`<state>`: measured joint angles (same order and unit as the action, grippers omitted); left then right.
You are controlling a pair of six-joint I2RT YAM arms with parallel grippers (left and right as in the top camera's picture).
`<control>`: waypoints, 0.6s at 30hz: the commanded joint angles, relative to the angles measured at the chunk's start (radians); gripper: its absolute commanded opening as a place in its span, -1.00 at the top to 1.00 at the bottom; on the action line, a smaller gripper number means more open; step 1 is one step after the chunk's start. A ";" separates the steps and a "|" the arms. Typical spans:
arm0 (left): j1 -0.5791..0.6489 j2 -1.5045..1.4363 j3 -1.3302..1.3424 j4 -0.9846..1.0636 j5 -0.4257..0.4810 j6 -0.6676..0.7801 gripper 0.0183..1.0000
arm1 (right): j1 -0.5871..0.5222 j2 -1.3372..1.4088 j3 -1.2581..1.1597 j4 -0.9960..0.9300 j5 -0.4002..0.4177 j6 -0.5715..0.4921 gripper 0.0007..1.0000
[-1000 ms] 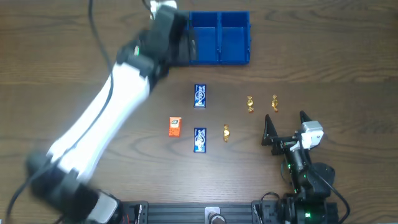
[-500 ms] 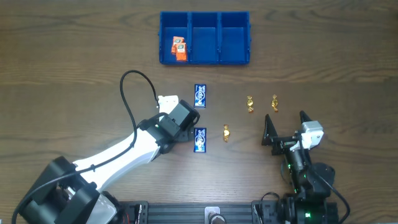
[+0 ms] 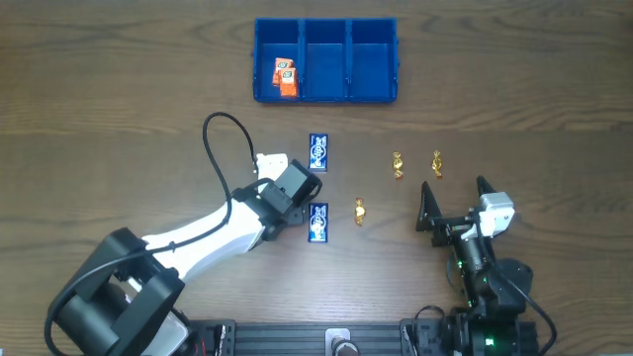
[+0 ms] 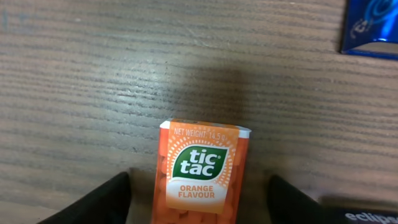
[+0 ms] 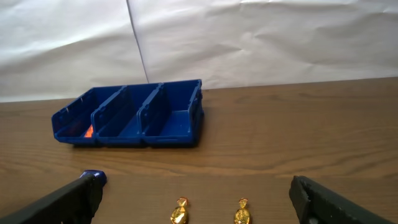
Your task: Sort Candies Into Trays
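Note:
An orange candy box [image 4: 199, 177] lies on the wooden table between the fingers of my left gripper [image 4: 199, 186], which is open with a gap on each side of the box. From above, the left gripper [image 3: 293, 190] covers that box. The blue three-compartment tray [image 3: 326, 97] stands at the far edge, with orange boxes [image 3: 286, 76] in its left compartment. Two blue packets [image 3: 317, 152] [image 3: 317, 222] and three gold-wrapped candies [image 3: 398, 165] [image 3: 436, 163] [image 3: 360, 211] lie on the table. My right gripper [image 3: 455, 210] stands open near the front right, empty.
The right wrist view looks across the table to the tray [image 5: 177, 127], with two gold candies [image 5: 180, 213] [image 5: 241, 213] and a blue packet [image 5: 94, 177] in front. A white sheet hangs behind the table. Bare wood lies left of the left arm.
My left arm was up at the tray a second ago. It has come back down over the orange box on the table, then shifted slightly right. The right arm is still.

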<state>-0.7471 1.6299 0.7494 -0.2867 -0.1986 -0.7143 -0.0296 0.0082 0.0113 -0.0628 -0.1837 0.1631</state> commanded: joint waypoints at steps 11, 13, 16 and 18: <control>0.000 0.028 0.000 0.035 0.004 -0.020 0.42 | -0.005 -0.005 -0.003 -0.002 0.003 -0.015 -1.00; 0.001 -0.019 0.018 0.012 -0.023 -0.037 0.44 | -0.005 -0.005 -0.003 -0.001 0.003 -0.015 -1.00; 0.014 -0.137 0.095 -0.071 -0.096 -0.031 0.46 | -0.005 -0.005 -0.003 -0.002 0.003 -0.015 -1.00; 0.032 -0.209 0.225 -0.169 -0.194 -0.007 0.47 | -0.005 -0.005 -0.003 -0.002 0.003 -0.015 -1.00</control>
<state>-0.7422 1.5463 0.7849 -0.3859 -0.2371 -0.7364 -0.0296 0.0082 0.0113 -0.0628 -0.1837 0.1627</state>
